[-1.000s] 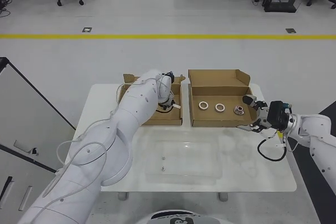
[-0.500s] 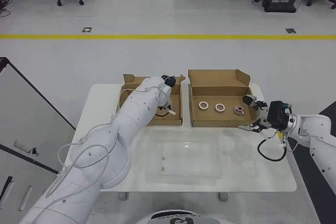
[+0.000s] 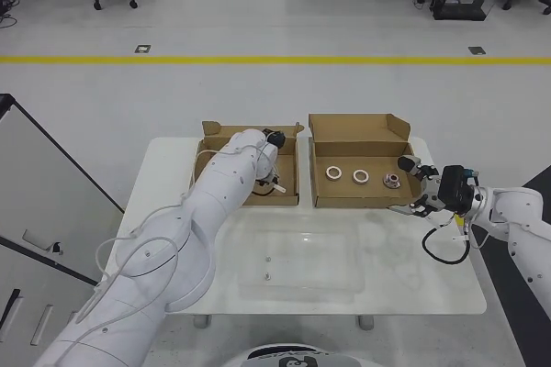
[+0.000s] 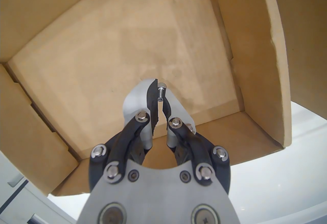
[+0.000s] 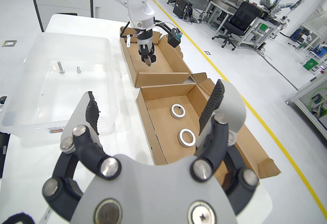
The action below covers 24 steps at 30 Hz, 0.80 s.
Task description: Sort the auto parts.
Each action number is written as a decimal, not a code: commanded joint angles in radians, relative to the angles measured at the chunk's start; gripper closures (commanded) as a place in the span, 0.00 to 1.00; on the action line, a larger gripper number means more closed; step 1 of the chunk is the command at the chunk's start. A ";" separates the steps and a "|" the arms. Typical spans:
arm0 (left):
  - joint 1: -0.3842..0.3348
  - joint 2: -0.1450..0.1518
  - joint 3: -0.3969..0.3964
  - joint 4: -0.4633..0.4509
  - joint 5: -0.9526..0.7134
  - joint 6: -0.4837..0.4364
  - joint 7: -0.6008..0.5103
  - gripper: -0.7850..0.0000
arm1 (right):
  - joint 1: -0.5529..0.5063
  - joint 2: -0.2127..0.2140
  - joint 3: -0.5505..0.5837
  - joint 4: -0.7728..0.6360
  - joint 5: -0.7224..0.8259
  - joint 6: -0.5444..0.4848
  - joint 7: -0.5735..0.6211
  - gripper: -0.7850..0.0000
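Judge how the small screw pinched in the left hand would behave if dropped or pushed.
The screw looks metal and rigid, likely light, being tiny beside the left hand. Its round threaded shank would probably roll on the flat cardboard box floor. Pinched only at the tips, it may slip.

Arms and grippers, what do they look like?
The left arm and right arm have smooth white rounded shells. The left gripper and right gripper each have a grey plate, black links with silver pins, and pale fingers with black ribbed pads. A black cable loops at the right wrist.
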 commanded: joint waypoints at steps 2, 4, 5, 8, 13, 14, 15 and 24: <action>0.001 -0.001 -0.005 0.004 0.001 -0.001 -0.004 1.00 | 0.000 0.000 0.000 0.000 0.000 0.000 -0.001 0.00; 0.002 -0.002 -0.009 0.007 0.000 -0.004 -0.005 1.00 | 0.000 0.000 0.000 0.000 0.000 0.000 -0.001 0.00; 0.002 -0.002 -0.011 0.010 0.000 -0.005 -0.005 0.89 | 0.000 0.000 0.000 0.000 0.000 0.000 -0.001 0.00; 0.003 -0.001 -0.022 0.015 -0.010 -0.014 -0.004 0.67 | 0.000 0.000 0.000 0.000 0.000 0.000 -0.001 0.00; 0.000 0.002 -0.041 0.028 -0.028 -0.035 0.006 0.15 | 0.000 0.000 0.000 0.000 0.000 0.000 -0.001 0.00; -0.002 0.003 -0.044 0.030 -0.030 -0.039 0.006 0.10 | 0.000 0.000 0.000 0.000 0.000 0.000 -0.001 0.00; -0.003 0.004 -0.046 0.032 -0.028 -0.041 0.009 0.03 | 0.000 0.000 0.000 0.000 0.000 0.000 -0.001 0.00; -0.023 0.020 -0.075 0.044 -0.041 -0.060 0.054 0.00 | 0.000 0.000 0.000 0.000 0.000 0.000 -0.001 0.00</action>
